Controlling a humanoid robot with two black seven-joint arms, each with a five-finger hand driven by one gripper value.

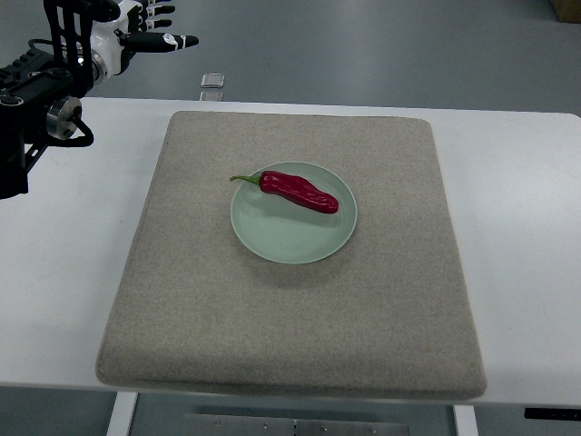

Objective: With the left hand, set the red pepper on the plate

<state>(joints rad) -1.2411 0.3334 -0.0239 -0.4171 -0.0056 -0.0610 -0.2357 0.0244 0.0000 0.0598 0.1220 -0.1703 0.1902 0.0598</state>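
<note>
A red pepper (298,191) with a green stem lies on a pale green plate (290,238), across its upper half, stem pointing left. The plate sits in the middle of a grey felt mat (290,318). My left hand (150,25) is at the top left corner, well away from the plate and past the table's far edge, its fingers spread and holding nothing. The right arm does not show.
The mat lies on a white table (64,272). A small grey object (212,81) sits on the floor just beyond the table's far edge. The grey floor shows behind the table.
</note>
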